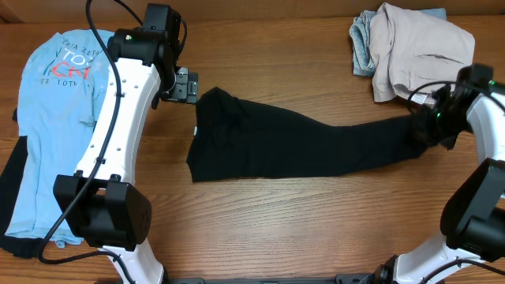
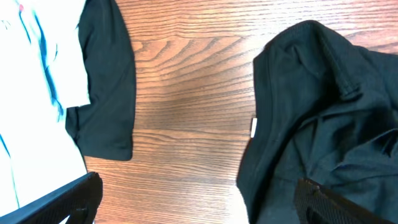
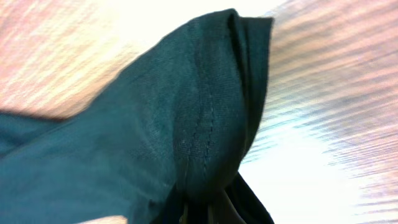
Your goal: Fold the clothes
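Now grips the bunched right end of the black T-shirt (image 1: 292, 150) with the right gripper (image 1: 420, 126), clenched tight on a hemmed fold of the cloth. Keeps the shirt stretched long across the middle of the counter (image 1: 276, 229), white neck label (image 2: 253, 126) at the left end. Holds the left gripper (image 1: 188, 85) released, jaws wide, just beside that collar end, grasping nothing. Shows the light blue lettered T-shirt (image 1: 55, 118) flat at far left over a dark garment (image 1: 12, 181), and beige clothes (image 1: 418, 47) heaped at the far right corner
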`<action>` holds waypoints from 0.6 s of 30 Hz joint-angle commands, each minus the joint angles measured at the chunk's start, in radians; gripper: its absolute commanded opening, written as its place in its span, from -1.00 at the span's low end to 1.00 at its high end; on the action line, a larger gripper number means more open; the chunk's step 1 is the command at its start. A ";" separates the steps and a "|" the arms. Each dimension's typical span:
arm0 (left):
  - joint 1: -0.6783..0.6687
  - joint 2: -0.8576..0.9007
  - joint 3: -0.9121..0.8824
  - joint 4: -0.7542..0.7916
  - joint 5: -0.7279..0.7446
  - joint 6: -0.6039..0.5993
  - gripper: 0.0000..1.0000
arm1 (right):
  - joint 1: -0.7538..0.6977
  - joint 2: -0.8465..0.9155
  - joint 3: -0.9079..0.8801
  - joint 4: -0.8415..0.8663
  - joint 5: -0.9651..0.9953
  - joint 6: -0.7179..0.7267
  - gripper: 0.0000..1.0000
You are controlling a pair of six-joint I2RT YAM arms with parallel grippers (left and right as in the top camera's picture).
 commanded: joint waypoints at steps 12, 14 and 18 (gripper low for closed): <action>0.005 -0.024 0.026 0.016 0.016 0.026 0.99 | 0.388 -0.010 0.056 -0.048 -0.130 -0.057 -0.92; 0.005 -0.024 0.026 0.023 0.017 0.026 1.00 | 0.454 -0.009 0.055 -0.024 -0.105 -0.019 -0.92; 0.005 -0.023 0.026 0.028 0.043 0.026 0.99 | 0.555 -0.007 0.037 0.047 -0.085 0.070 -0.92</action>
